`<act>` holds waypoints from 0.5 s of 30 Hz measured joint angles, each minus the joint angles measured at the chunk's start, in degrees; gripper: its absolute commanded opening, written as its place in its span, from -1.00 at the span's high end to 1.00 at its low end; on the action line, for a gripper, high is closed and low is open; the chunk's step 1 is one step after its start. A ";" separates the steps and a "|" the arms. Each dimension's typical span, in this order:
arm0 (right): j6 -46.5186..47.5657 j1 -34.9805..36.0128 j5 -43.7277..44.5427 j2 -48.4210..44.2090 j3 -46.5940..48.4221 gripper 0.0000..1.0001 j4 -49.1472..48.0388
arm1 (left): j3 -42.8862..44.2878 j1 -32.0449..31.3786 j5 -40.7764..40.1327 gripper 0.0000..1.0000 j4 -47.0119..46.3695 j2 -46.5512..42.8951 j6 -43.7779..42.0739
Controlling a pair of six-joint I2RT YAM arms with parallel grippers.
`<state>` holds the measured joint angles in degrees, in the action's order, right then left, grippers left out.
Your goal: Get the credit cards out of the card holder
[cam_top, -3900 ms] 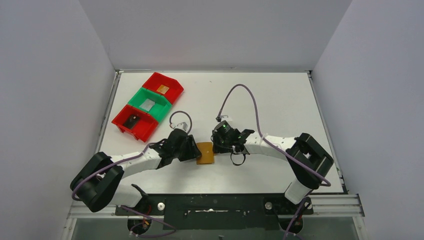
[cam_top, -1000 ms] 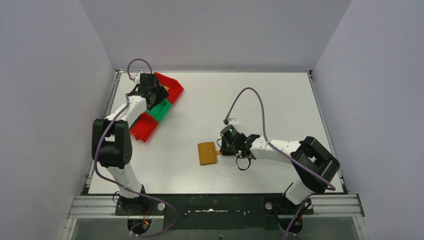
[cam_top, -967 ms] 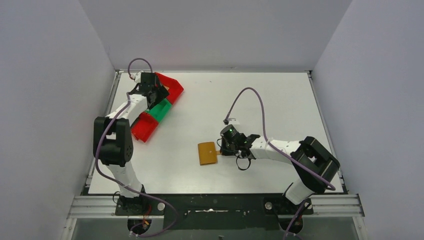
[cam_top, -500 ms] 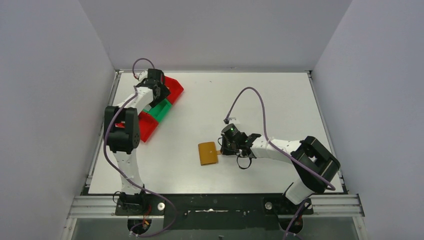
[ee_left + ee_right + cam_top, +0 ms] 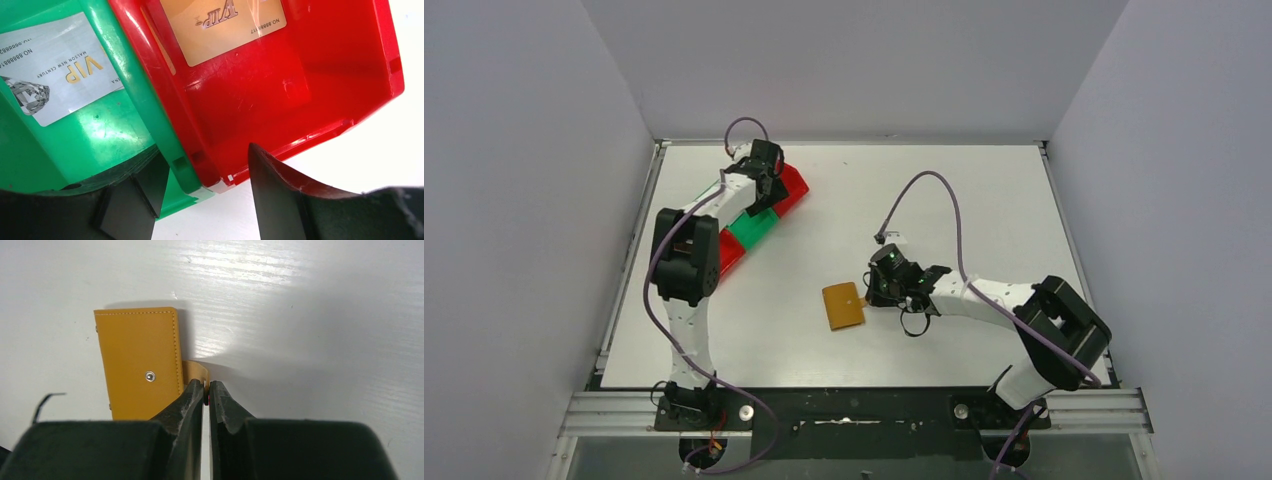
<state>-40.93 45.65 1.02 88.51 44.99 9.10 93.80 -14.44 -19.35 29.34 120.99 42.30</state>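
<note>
The tan card holder lies closed on the white table. My right gripper is shut on its snap tab at the holder's right edge. Two credit cards show in the left wrist view. A silver-grey card lies in the green bin. An orange-gold card lies in the red bin. My left gripper is open around the near corner where these two bins meet, holding nothing.
Three bins stand in a slanted row at the back left: a red bin, a green bin and a second red bin, partly under my left arm. The right arm's cable loops above the table.
My left arm has swung right along the bins and its jaws have narrowed somewhat. The row of bins appears shifted to the right. The right gripper keeps its hold on the tab.
</note>
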 measured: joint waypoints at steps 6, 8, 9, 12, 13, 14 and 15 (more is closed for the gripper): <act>-0.04 -0.72 0.11 -1.92 -0.79 1.00 -0.09 | 0.00 -3.45 0.17 -0.10 0.87 0.09 -1.05; -0.07 -0.74 0.13 -2.05 -1.25 1.00 -0.07 | -0.24 -4.96 0.37 -0.08 0.79 0.11 -1.09; -0.09 -0.74 0.15 -2.05 -1.42 1.00 -0.09 | -0.35 -5.64 0.63 -0.07 0.79 0.11 -1.09; -0.26 -0.98 0.28 -2.51 -2.54 1.00 -0.09 | -1.36 -8.15 1.79 -0.07 0.50 0.11 -1.22; -0.31 -0.98 0.31 -2.95 -3.10 1.00 -0.07 | -1.77 -9.01 2.16 -0.07 0.48 0.11 -1.25; -0.37 -0.98 0.37 -3.65 -3.69 1.00 -0.04 | -2.21 -9.92 2.47 -0.06 0.44 0.11 -1.25; -0.48 -0.98 0.48 -4.33 -4.22 1.00 -0.04 | -2.64 -10.84 2.80 -0.06 0.42 0.11 -1.25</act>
<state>-41.41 44.66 1.50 84.18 40.77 9.06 91.15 -25.28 -16.56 29.76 121.10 41.06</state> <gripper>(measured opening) 0.061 0.534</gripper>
